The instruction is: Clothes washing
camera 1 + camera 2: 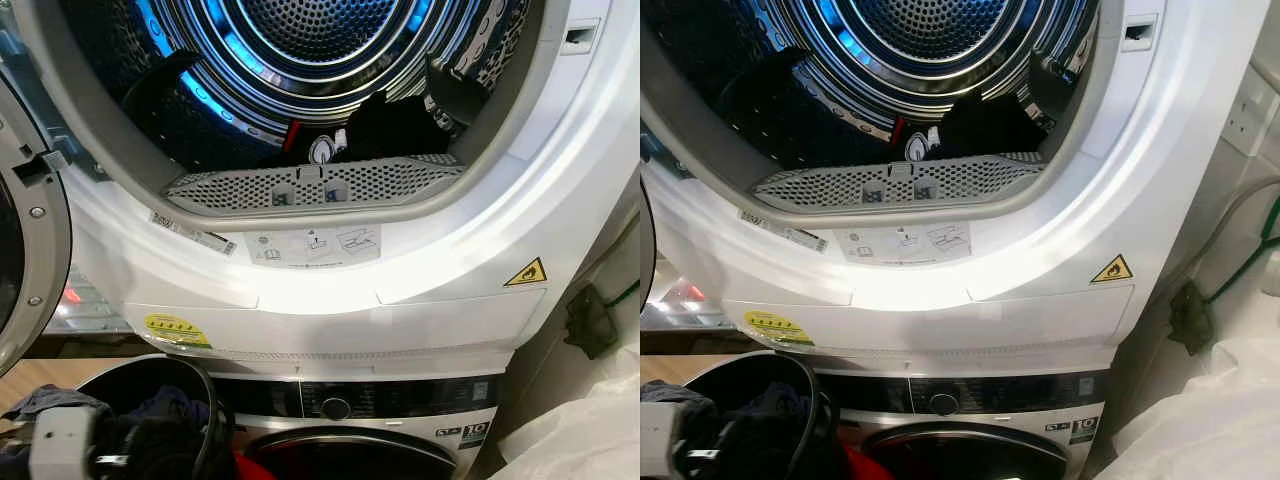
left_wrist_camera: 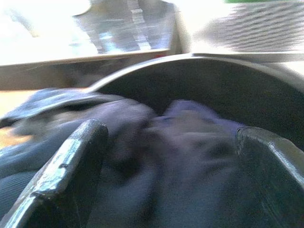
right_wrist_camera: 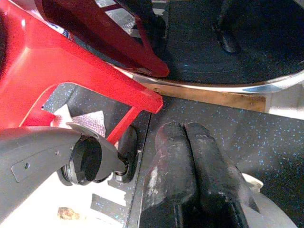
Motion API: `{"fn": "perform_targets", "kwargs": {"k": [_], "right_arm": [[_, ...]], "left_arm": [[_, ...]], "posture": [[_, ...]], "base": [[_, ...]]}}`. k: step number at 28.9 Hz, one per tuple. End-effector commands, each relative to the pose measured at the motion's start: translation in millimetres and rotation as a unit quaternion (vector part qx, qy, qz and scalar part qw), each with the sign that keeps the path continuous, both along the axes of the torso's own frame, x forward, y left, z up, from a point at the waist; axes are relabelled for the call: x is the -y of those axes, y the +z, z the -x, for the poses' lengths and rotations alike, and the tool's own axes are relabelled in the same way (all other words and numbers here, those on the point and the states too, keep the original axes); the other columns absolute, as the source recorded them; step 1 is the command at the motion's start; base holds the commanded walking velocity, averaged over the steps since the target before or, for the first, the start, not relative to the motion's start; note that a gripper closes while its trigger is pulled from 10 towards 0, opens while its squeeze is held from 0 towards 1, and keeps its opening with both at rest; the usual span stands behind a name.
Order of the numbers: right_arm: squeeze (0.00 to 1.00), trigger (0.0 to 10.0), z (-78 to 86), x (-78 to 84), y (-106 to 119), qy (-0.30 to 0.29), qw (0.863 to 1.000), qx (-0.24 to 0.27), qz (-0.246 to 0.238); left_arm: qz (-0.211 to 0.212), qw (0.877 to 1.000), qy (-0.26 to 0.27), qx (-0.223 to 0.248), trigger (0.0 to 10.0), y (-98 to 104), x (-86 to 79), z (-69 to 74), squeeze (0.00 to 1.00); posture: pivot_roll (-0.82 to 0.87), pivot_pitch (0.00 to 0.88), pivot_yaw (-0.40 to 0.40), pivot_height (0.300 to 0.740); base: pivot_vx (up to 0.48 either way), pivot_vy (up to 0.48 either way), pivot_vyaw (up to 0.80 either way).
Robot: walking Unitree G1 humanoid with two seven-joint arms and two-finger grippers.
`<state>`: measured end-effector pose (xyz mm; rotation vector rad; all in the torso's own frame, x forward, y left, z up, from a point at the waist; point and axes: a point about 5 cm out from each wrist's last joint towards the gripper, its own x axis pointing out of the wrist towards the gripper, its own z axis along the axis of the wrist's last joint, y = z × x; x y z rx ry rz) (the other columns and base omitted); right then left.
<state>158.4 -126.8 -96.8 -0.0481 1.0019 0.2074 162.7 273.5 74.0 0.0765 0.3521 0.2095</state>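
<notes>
I had the left gripper spread wide over the dark blue crumpled clothes in the round black basket — low beside the stacked white dryer's open drum, ready to grab. The right gripper hung clenched, empty, near the floor.

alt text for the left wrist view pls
The left gripper, fingers spread open, hangs over dark blue clothes heaped in a black basket. The picture is blurred, with bright white appliance panels behind.
</notes>
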Motion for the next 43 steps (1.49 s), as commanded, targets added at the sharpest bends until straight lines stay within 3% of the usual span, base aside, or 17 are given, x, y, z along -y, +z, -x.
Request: {"fn": "perform_targets", "kwargs": {"k": [1,9,14,20,24,25,27,28,30,32,40,43], "right_arm": [[0.00,10.0,1.9,-6.5,-0.5,0.004,1.000,-0.003,-0.008],[0.00,10.0,1.6,-6.7,-0.4,0.003,1.000,-0.004,-0.008],[0.00,10.0,1.6,-6.3,-0.5,0.002,1.000,-0.004,-0.008],[0.00,10.0,2.1,-6.4,-0.6,0.002,1.000,-0.005,-0.008],[0.00,10.0,2.4,-6.4,-0.7,0.002,1.000,-0.005,-0.008],[0.00,10.0,2.4,-6.5,-0.8,0.003,1.000,-0.005,-0.008],[0.00,10.0,2.4,-6.4,-0.8,0.005,1.000,-0.005,-0.007],[0.00,10.0,2.4,-6.6,-0.8,0.007,1.000,-0.006,-0.007],[0.00,10.0,2.2,-6.7,-0.7,0.007,1.000,-0.006,-0.007],[0.00,10.0,1.8,-7.2,-0.5,0.009,1.000,-0.006,-0.008],[0.00,10.0,1.1,-7.2,-0.2,0.009,1.000,-0.005,-0.010],[0.00,10.0,1.8,-5.8,-0.6,0.012,1.000,-0.006,-0.008]], "left_arm": [[-0.009,0.999,0.040,-0.003,10.0,-2.1,-11.4,2.9,0.00],[0.023,0.988,0.151,0.011,10.0,-10.9,-22.6,2.4,0.00],[0.096,0.976,0.187,0.048,10.0,-10.2,-20.0,-3.9,0.00],[0.101,0.971,0.212,0.041,10.0,-13.9,-19.3,-1.0,0.00],[0.105,0.959,0.259,0.056,10.0,-12.8,-25.3,3.2,0.00],[0.106,0.958,0.260,0.064,10.0,-10.9,-25.8,2.9,0.00],[0.060,0.976,0.194,0.078,10.0,-0.3,-20.7,-4.6,0.00],[-0.002,0.987,0.129,0.092,10.0,12.0,-13.0,-11.1,0.00],[-0.049,0.991,0.065,0.109,10.0,21.6,-3.1,-16.8,0.00],[-0.062,0.990,0.027,0.123,10.0,25.6,6.7,-20.7,0.00],[-0.096,0.985,0.034,0.137,10.0,28.8,11.9,-11.4,0.00],[-0.058,0.987,0.075,0.128,10.0,20.6,9.2,-3.7,0.00]], "posture": [[0.12,0.000,0.148,0.740],[0.12,0.000,0.148,0.740],[0.12,0.000,0.146,0.740],[0.12,0.000,0.147,0.740],[0.12,0.000,0.146,0.740],[0.12,0.000,0.146,0.740],[0.12,0.000,0.143,0.740],[0.12,0.000,0.145,0.740],[0.13,0.000,0.143,0.740],[0.13,0.000,0.144,0.740],[0.13,0.000,0.143,0.740],[0.13,0.000,0.133,0.740]], "base": [[0.000,0.000,0.00],[0.000,0.000,0.00],[0.000,0.000,0.00],[0.000,0.000,0.00],[0.000,0.000,0.00],[0.000,0.000,0.00],[0.000,0.000,0.00],[0.000,0.000,0.00],[0.000,0.000,0.00],[0.000,0.000,0.00],[0.000,0.000,0.00],[0.000,0.000,0.00]]}}
